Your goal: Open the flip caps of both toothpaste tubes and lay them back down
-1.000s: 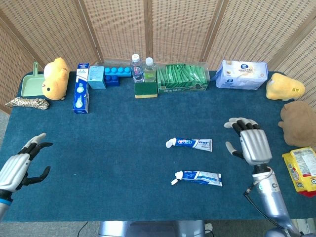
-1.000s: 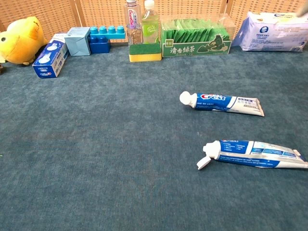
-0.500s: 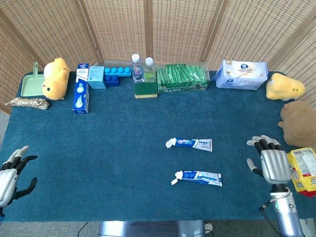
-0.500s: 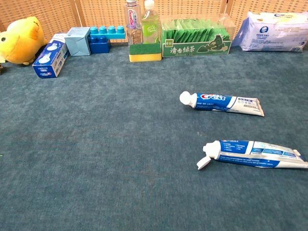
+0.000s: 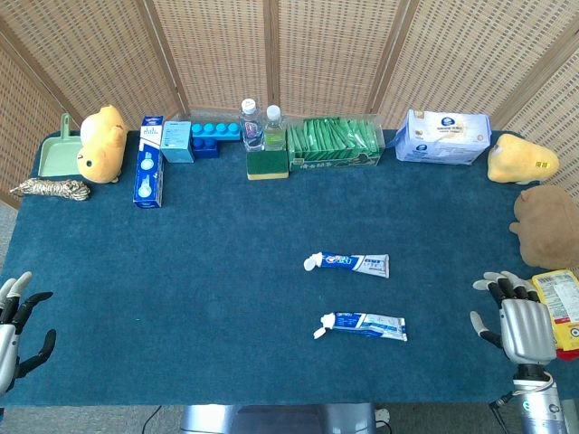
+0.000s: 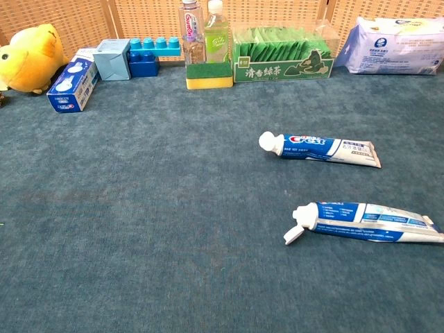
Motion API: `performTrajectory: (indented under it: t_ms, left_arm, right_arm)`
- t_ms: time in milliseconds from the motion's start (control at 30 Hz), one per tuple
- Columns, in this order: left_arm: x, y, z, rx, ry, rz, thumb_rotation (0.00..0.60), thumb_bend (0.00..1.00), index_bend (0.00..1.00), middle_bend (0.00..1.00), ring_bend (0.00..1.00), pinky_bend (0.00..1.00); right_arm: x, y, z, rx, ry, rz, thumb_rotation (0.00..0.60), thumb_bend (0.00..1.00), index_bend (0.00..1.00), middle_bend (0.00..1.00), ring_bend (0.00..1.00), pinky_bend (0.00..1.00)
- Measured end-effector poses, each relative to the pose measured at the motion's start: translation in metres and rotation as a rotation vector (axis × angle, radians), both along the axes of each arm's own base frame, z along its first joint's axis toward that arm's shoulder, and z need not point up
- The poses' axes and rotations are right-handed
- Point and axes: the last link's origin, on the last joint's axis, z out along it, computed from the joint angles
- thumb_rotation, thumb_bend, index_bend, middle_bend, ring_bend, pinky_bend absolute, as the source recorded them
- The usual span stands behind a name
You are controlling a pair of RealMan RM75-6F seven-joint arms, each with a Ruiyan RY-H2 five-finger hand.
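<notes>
Two toothpaste tubes lie flat on the blue tabletop, in front of the green box at the back. The near tube has its flip cap swung open beside the nozzle; its tail is cut off at the chest view's edge. On the far tube, whether the cap is open is hard to tell. The right hand hovers over the tabletop's near right edge, fingers spread, holding nothing. The left hand, partly cut off at the frame edge, has fingers apart, empty.
</notes>
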Motion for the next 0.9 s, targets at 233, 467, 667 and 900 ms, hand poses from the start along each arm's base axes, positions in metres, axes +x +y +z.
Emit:
performTrajectory:
  t_ms: [233,467,667,900]
  left_arm:
    - [0.0055,0.0028,-0.0008,0.002,-0.002,-0.011,0.600,0.40,0.23,0.07,0.00,0.08]
    - [0.0082,0.0021,0.0052,0.024,0.000,-0.013,0.600,0.40,0.23,0.07,0.00,0.08]
    - [0.0072,0.0009,0.0055,0.021,-0.011,-0.006,0.600,0.40,0.23,0.07,0.00,0.08]
    - [0.0070,0.0026,0.0036,0.009,-0.010,-0.004,0.600,0.40,0.23,0.06,0.00,0.08]
  right_arm:
    - [0.0022,0.0015,0.0002,0.006,-0.006,0.017,0.600,0.32,0.36,0.30,0.18,0.22]
    - [0.0047,0.0012,0.0012,0.000,-0.018,0.028,0.600,0.32,0.37,0.30,0.18,0.22]
    - [0.0042,0.0026,-0.0007,-0.003,-0.029,0.025,0.600,0.33,0.37,0.30,0.18,0.22]
    - [0.0023,0.0048,-0.0035,0.003,-0.041,0.008,0.600,0.33,0.37,0.30,0.18,0.22]
